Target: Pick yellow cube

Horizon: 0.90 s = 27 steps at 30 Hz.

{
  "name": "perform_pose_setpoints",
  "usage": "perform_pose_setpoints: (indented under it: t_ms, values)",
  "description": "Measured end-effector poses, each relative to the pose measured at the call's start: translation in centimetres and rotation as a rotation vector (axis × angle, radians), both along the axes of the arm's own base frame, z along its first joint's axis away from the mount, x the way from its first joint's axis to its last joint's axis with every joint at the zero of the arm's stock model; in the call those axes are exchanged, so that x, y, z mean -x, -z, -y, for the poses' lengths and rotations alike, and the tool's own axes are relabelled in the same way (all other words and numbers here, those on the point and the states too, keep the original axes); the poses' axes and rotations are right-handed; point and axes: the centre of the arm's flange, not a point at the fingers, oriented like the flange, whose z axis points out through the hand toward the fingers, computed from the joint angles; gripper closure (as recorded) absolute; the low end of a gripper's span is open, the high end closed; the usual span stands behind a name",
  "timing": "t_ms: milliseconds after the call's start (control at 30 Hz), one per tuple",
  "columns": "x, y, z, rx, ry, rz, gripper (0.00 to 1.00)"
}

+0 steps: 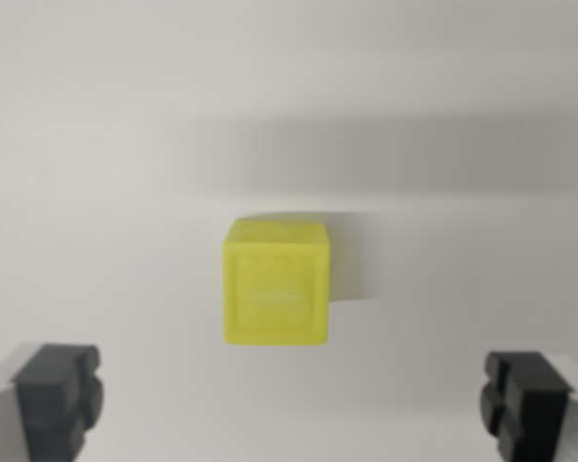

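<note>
Tool (289, 409) spread wide, both fingers apart and holding nothing; the cube (275, 282) sits on the desk (96, 144) between and beyond them, slightly left of centre. I should shift left, descend squarely, then close on its flat sides.

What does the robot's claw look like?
The claw shows two black, blocky fingertips, one at each bottom corner of the wrist view. They look matte and chunky, with stepped edges. A pale grey part sits behind each. No cables or markings are visible.
</note>
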Motion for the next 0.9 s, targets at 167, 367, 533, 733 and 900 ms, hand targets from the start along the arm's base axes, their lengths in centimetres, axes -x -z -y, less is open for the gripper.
perform_pose_setpoints:
  t_ms: [167, 367, 533, 733, 900]
  values:
    - [0.2, 0.8, -0.1, -0.001, 0.002, -0.003, 0.00]
    - [0.4, 1.8, -0.1, -0.003, 0.004, -0.006, 0.00]
    - [0.6, 2.7, -0.2, -0.004, 0.005, -0.009, 0.00]
    - [0.8, 3.7, -0.2, -0.005, 0.007, -0.013, 0.00]
    - [1.0, 4.5, -0.3, -0.007, 0.009, -0.016, 0.00]
